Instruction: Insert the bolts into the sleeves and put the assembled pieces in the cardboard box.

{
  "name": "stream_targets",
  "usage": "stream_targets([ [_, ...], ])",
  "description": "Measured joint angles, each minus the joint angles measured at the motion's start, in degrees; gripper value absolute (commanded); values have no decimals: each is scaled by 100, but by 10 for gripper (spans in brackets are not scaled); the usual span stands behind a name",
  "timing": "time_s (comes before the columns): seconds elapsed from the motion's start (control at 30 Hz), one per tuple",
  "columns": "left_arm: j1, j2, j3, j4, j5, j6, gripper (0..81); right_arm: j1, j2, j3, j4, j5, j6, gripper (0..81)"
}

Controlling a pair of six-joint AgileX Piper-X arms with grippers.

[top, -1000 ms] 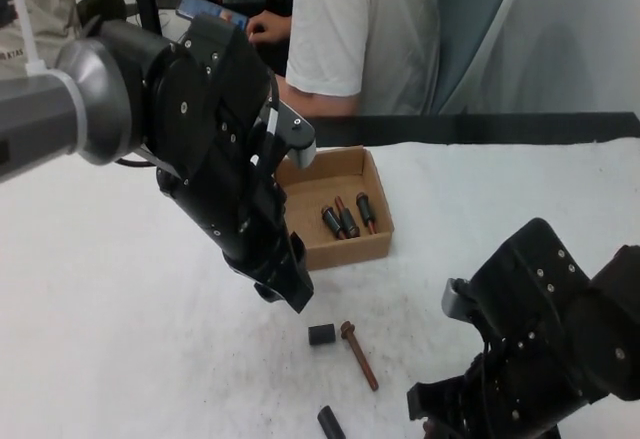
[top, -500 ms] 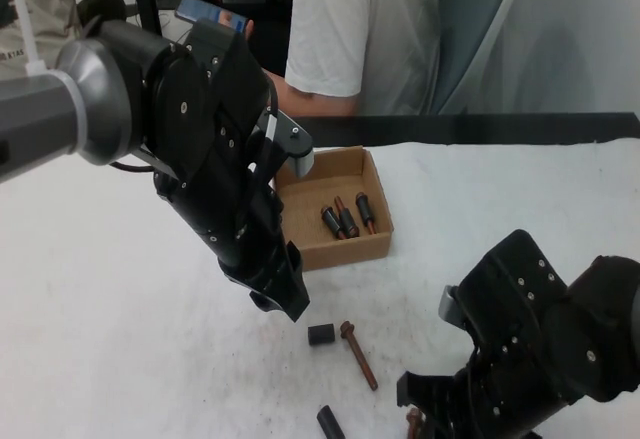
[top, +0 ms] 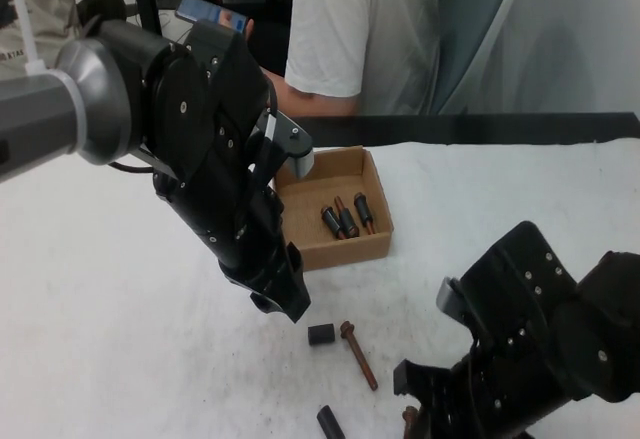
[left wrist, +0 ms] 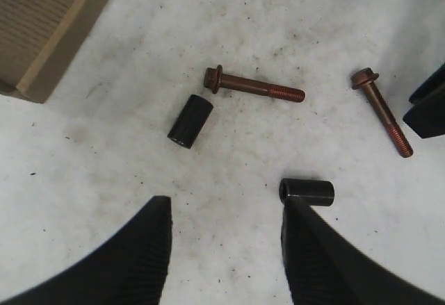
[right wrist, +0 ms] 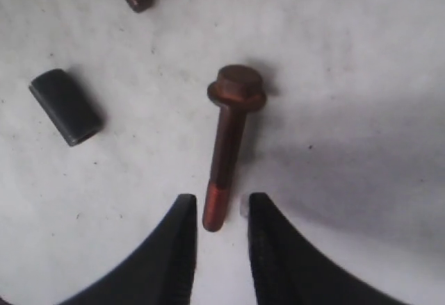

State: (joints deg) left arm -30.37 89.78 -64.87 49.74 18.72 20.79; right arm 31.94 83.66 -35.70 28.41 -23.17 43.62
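Two copper bolts and two black sleeves lie loose on the white bench. In the left wrist view, one bolt point(left wrist: 254, 86) lies beside a sleeve point(left wrist: 190, 121); farther off are the second bolt point(left wrist: 382, 114) and second sleeve point(left wrist: 306, 191). My left gripper point(left wrist: 226, 208) hangs open above them, holding nothing, just in front of the cardboard box point(top: 345, 251). My right gripper point(right wrist: 219, 204) is open, its fingertips either side of the threaded end of the second bolt point(right wrist: 233, 142). Three assembled pieces point(top: 345, 217) lie in the box.
The left arm point(top: 200, 139) rises beside the box's left side. The right arm point(top: 540, 349) is at the bench's front right. A sleeve point(right wrist: 66, 105) lies near the right gripper. A person sits behind the bench.
The right arm has shifted left and slightly toward the back, bringing its fingers to the second bolt. The left arm dropped slightly toward the loose parts, then held still.
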Motion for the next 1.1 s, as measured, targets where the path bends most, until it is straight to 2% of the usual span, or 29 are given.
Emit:
stream_targets([
  [0.63, 0, 0, 0, 114, 116, 0, 459, 0, -29, 0, -591, 661, 145, 228],
  [1.1, 0, 0, 0, 190, 156, 0, 459, 92, 346, 0, -470, 436, 95, 228],
])
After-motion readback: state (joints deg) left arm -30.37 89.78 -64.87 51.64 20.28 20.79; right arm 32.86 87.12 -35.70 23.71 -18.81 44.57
